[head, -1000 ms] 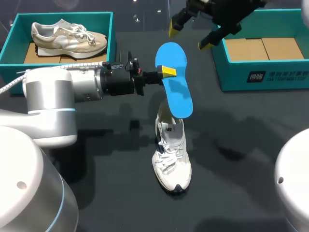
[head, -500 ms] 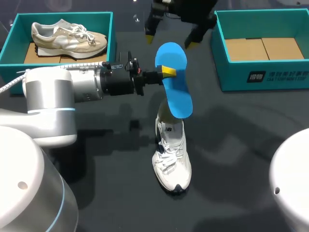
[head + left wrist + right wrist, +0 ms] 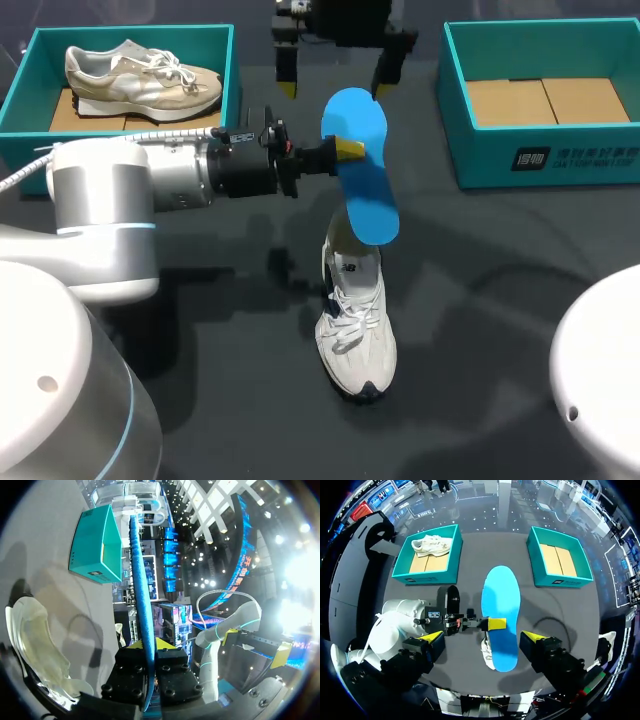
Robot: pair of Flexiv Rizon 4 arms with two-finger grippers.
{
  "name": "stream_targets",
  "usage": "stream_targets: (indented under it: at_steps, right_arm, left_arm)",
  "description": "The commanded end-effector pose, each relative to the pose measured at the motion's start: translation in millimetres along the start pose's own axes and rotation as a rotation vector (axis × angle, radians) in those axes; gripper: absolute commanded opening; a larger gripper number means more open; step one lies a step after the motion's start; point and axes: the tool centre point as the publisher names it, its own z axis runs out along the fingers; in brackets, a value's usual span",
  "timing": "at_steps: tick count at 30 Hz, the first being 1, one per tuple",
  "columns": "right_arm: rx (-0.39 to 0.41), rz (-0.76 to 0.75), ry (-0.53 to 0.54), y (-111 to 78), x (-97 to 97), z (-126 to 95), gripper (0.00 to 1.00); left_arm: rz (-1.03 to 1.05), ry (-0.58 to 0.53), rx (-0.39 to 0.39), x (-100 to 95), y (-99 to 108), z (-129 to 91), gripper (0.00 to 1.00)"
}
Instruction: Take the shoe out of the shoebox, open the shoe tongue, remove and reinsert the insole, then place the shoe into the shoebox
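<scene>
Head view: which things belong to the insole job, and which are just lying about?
Job: blue insole, clamped in left gripper; white shoe on the table; empty shoebox, probably its box; open right gripper beyond the insole.
Lying about: beige shoe, in second shoebox.

Blue insole (image 3: 142,580), edge-on, pinched from both sides by the yellow-tipped fingers (image 3: 167,644); white shoe (image 3: 35,645) on the grey tabletop (image 3: 47,535) beside them; teal shoebox (image 3: 92,547) further ahead, near the insole's far end
</scene>
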Motion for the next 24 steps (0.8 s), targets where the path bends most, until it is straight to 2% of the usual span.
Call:
stream_targets:
  at_steps: [1,5,17,24]
  right_arm:
    - [0.008,0.003,-0.097,2.0,5.8,1,1.00]
    - [0.014,0.009,-0.071,3.2,4.6,2,1.00]
    - [-0.001,0.090,0.128,4.8,-23.0,4,1.00]
    - [0.022,0.135,0.230,7.5,-35.5,4,1.00]
  left_arm:
    - [0.001,0.001,0.002,-0.5,1,0,0.00]
    - [0.001,0.001,0.002,-0.5,1,0,0.00]
    - [0.001,0.001,0.002,-0.5,1,0,0.00]
    - [0.001,0.001,0.002,-0.5,1,0,0.00]
